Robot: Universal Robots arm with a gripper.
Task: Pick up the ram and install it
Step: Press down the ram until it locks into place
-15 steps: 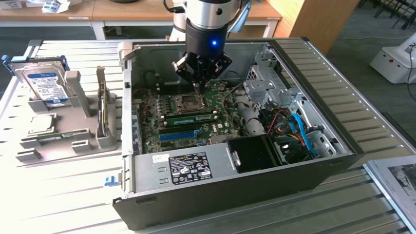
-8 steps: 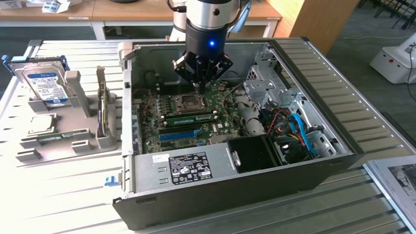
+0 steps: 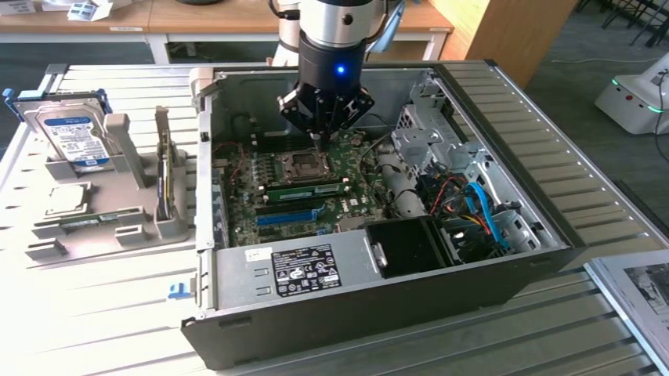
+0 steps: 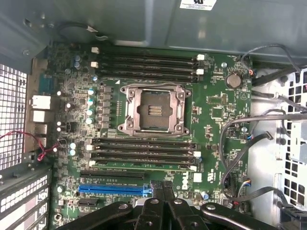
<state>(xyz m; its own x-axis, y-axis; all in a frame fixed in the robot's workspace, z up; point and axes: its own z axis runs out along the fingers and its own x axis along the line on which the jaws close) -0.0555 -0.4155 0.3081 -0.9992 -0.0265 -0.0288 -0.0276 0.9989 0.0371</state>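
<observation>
Mobo (image 3: 298,184) in PC case (image 3: 366,309), RAM (image 3: 305,189) beside CPU socket (image 3: 305,163)

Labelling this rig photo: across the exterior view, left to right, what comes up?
Hard drive in its grey holder → open computer case with the gripper over its motherboard → white machine.
</observation>
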